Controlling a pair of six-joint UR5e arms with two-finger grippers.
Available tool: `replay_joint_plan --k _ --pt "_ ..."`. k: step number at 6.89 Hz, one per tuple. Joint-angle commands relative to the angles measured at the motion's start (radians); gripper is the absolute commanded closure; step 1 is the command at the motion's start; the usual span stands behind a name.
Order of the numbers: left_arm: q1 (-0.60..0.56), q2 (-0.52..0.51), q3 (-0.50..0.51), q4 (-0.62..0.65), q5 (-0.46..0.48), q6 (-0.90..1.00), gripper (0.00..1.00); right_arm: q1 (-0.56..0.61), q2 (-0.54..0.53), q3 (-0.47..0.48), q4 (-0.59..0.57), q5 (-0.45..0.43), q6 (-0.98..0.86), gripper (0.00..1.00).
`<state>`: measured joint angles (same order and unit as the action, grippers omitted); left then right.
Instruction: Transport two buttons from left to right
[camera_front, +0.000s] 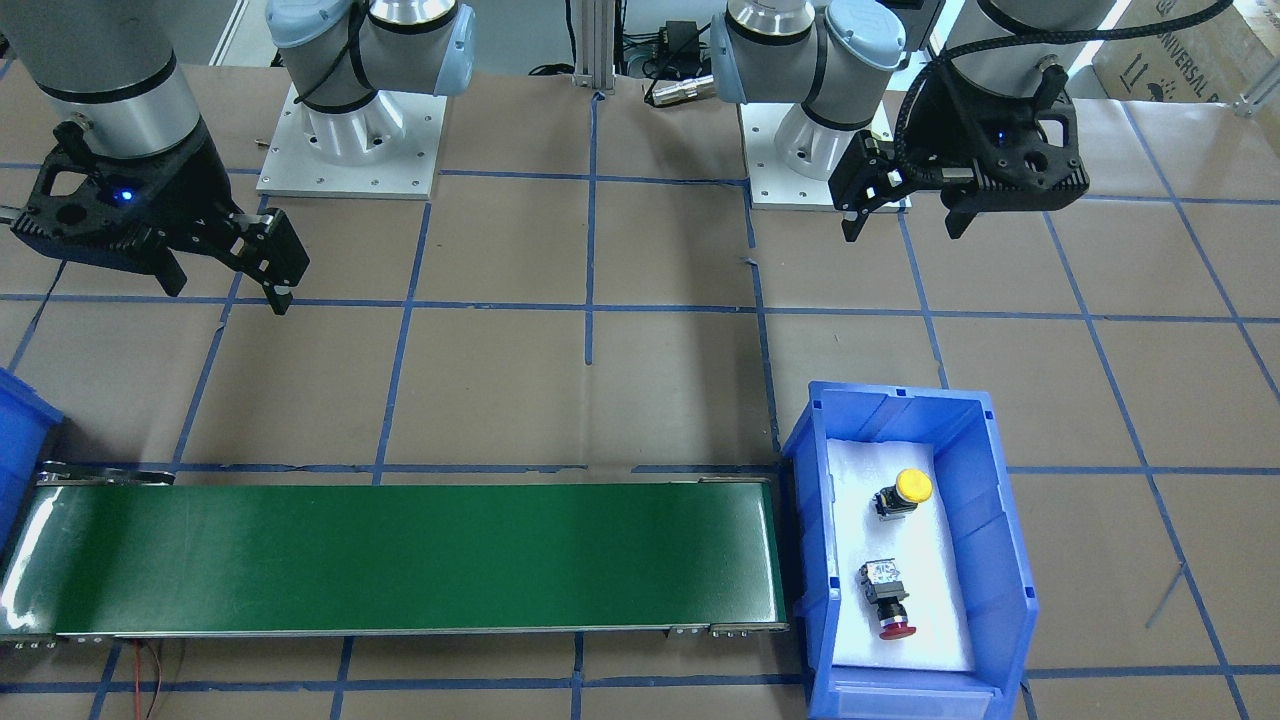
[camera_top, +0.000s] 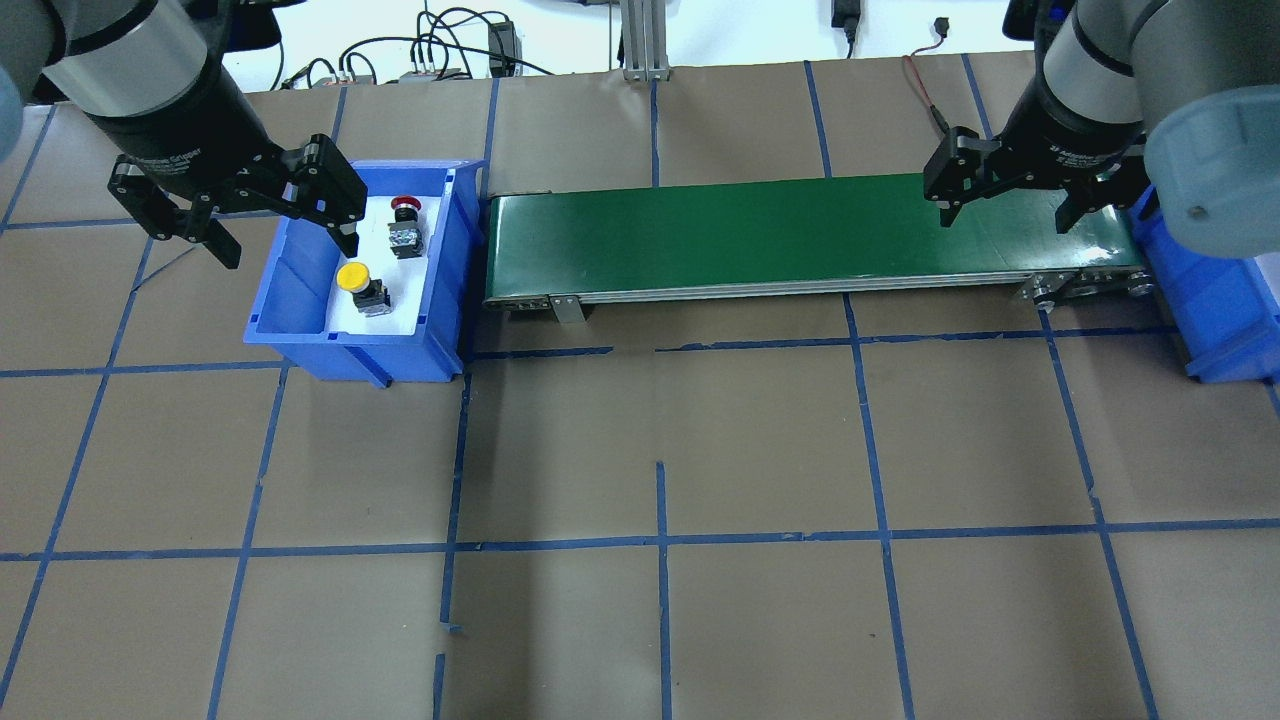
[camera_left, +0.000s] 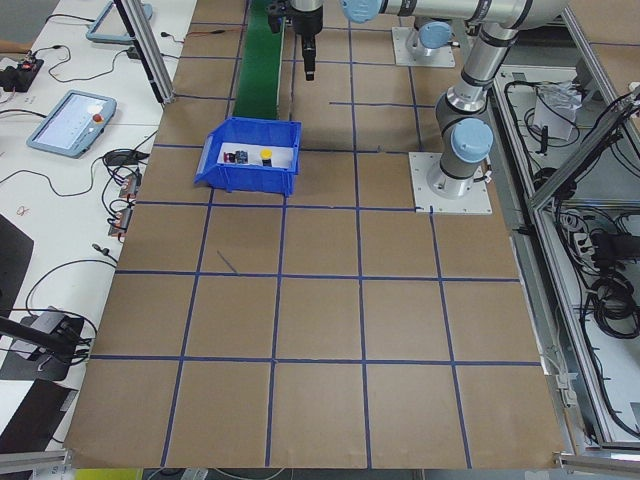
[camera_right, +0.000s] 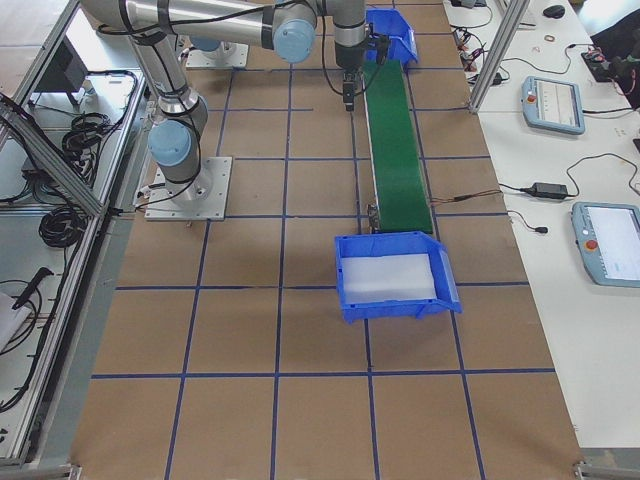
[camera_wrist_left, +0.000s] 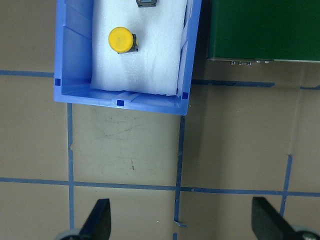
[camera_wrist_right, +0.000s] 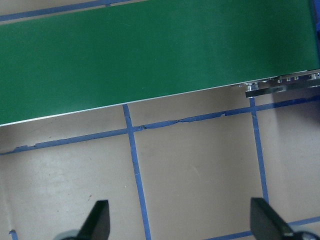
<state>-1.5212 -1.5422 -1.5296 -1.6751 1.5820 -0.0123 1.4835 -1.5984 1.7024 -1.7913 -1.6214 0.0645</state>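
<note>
Kept in blue bin (camera_top: 300, 340), untouched: yellow button (camera_top: 355, 278), red button (camera_top: 404, 208). For pick, left tool (camera_top: 285, 235) held wide near bin; right tool (camera_top: 1005, 212) held wide beside belt (camera_top: 750, 225) end.

In my left wrist view, the top edge is cutting off the red button (camera_wrist_left: 146, 4); only a bit of grey body is showing. The bottom edge is cutting off most of my left claw (camera_wrist_left: 180, 212). The right blue bin (camera_top: 1225, 300) is running off the overhead view's edge.
</note>
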Motion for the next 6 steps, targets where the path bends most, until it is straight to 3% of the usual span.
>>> replay_joint_plan --k 1,3,5,6 --pt "0.024 0.001 0.017 -0.058 0.007 0.020 0.00 0.000 0.000 -0.001 0.000 0.000 0.000 0.00" --pt "0.036 -0.129 0.055 0.013 0.001 0.058 0.00 0.000 0.000 -0.001 0.001 0.000 0.000 0.00" --pt "0.049 -0.258 0.048 0.225 0.004 0.099 0.00 0.000 0.000 -0.001 0.001 0.000 0.000 0.00" --pt "0.093 -0.291 0.026 0.254 0.004 0.195 0.00 0.000 0.000 -0.001 0.000 0.000 0.000 0.00"
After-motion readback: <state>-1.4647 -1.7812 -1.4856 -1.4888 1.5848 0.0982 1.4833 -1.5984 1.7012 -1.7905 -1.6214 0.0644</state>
